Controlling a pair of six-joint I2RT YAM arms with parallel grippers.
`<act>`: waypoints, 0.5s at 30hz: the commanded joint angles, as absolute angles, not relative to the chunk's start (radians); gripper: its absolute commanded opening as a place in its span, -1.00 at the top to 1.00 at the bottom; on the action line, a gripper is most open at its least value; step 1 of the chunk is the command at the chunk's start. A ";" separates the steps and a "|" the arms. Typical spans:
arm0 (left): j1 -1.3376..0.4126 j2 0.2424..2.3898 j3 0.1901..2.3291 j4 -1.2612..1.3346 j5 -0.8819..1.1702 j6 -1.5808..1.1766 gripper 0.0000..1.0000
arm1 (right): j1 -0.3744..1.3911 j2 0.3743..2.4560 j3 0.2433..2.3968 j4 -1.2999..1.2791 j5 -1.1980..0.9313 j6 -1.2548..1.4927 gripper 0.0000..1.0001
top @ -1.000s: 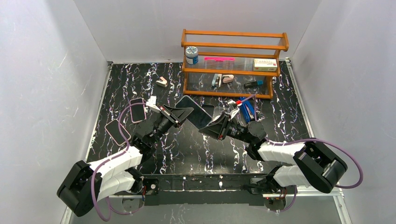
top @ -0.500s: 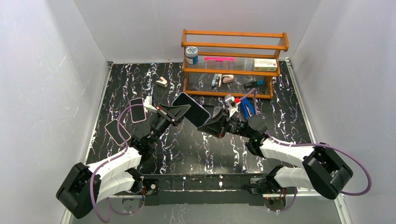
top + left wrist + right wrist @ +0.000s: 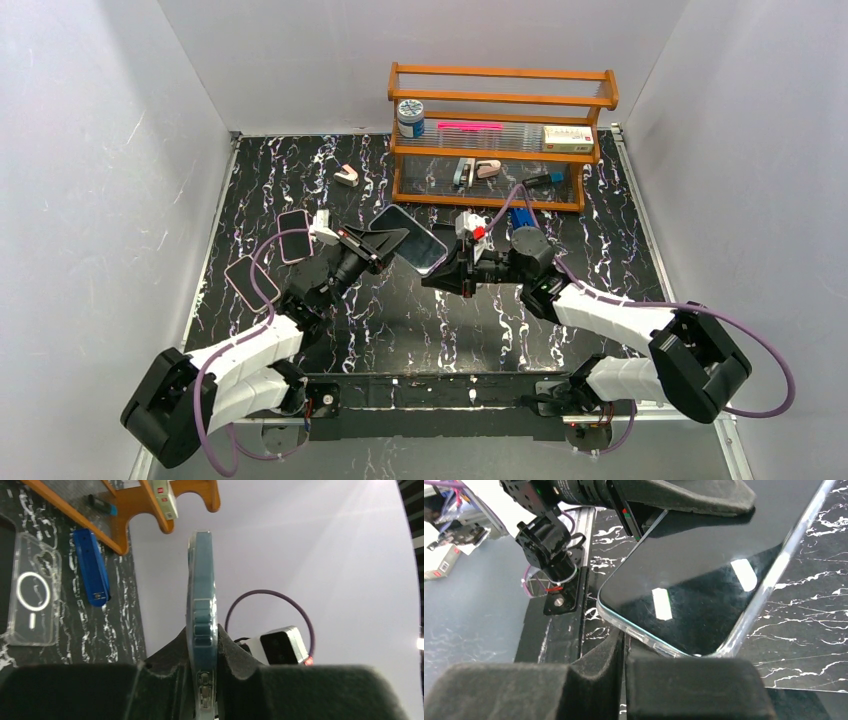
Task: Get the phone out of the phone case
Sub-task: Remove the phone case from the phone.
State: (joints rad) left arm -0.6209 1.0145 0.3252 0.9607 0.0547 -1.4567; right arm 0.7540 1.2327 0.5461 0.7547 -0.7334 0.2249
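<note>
The phone in its clear case (image 3: 413, 238) is held off the table, screen up and tilted. My left gripper (image 3: 383, 243) is shut on its left end. In the left wrist view the phone (image 3: 201, 580) stands edge-on between the left gripper's (image 3: 202, 636) pads. My right gripper (image 3: 432, 280) is shut with nothing between its pads, just under the phone's near right corner. In the right wrist view the right gripper's (image 3: 624, 641) tips sit against the cased phone's (image 3: 704, 575) short edge, and the left gripper's finger (image 3: 684, 495) lies across the far end.
An empty clear case (image 3: 449, 236) (image 3: 32, 597) lies on the black marble table (image 3: 400, 320) beneath the phone, beside a blue object (image 3: 527, 232) (image 3: 92, 567). Two more phones (image 3: 294, 236) (image 3: 251, 282) lie at the left. A wooden rack (image 3: 500, 100) stands at the back.
My right gripper has swung left and closer, coming in under the phone's near corner. My left gripper has lowered and levelled the phone a little.
</note>
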 commanded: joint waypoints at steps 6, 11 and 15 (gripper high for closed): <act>-0.525 0.992 0.393 0.874 0.246 -1.346 1.00 | 0.676 1.184 0.551 0.683 -0.750 0.093 0.88; -0.425 1.009 0.447 0.835 0.442 -1.234 1.00 | 0.635 1.113 0.510 0.589 -0.774 0.077 0.43; -0.402 1.032 0.519 0.770 0.586 -1.105 1.00 | 0.626 1.094 0.523 0.508 -0.818 0.050 -0.21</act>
